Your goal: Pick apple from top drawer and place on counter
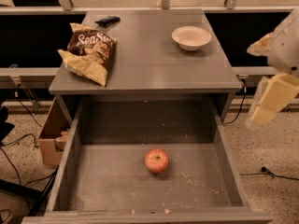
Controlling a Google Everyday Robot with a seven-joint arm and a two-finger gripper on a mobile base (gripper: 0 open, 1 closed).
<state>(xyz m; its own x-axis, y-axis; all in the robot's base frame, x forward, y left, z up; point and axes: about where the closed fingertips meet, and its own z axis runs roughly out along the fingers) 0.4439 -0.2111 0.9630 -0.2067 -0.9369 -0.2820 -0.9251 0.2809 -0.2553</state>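
Single view, high, looking down at open top drawer (112, 181), counter (149, 55) beyond; gripper (272, 101) at right edge.

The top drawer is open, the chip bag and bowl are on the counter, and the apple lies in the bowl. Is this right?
Not quite: the camera view shows the apple on the floor of the open top drawer, not in the bowl. The chip bag and bowl are on the counter. The hand hangs right of the cabinet.

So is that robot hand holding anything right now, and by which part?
Nothing: the gripper hangs empty to the right of the counter, and the apple lies alone on the top drawer floor.
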